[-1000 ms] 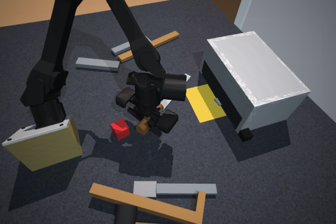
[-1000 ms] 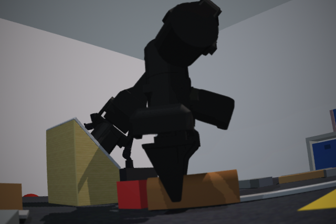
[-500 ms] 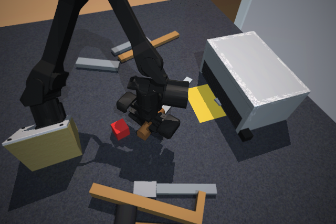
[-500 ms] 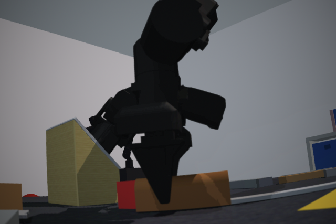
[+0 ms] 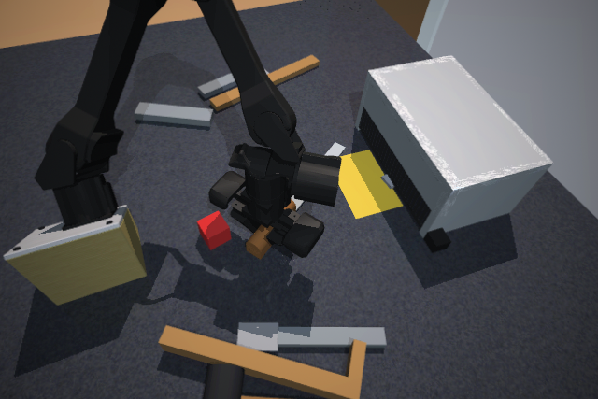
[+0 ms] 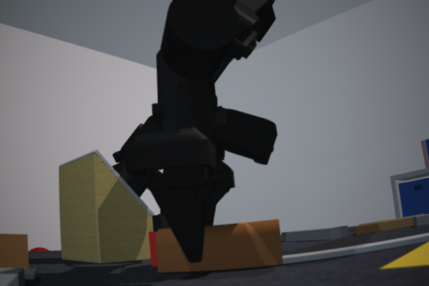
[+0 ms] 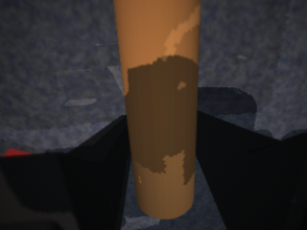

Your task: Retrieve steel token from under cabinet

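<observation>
My gripper [image 5: 263,233] [image 6: 196,258] [image 7: 158,121] is shut on the orange-brown handle [image 5: 257,245] [image 6: 242,244] [image 7: 163,91] of a tool, low over the table. Its thin pale blade [image 5: 335,149] [image 6: 312,253] points toward the back right, partly hidden by my wrist. The grey cabinet [image 5: 463,119] stands at the right, its dark vent slots [image 5: 393,164] facing the yellow marked area [image 5: 356,187] [image 6: 412,259]. A small grey piece [image 5: 388,180] shows at the foot of the vents, by the yellow area's far edge; I cannot tell whether it is the token.
A red block [image 5: 214,231] [image 6: 152,250] [image 7: 16,153] lies beside my gripper. The wooden wedge [image 5: 81,269] [image 6: 78,213] carries my arm's base. Grey bars [image 5: 171,115] [image 5: 333,336] and orange bars [image 5: 294,68] [image 5: 261,361] lie at the back and front. A black foot [image 5: 436,240] stands under the cabinet's near corner.
</observation>
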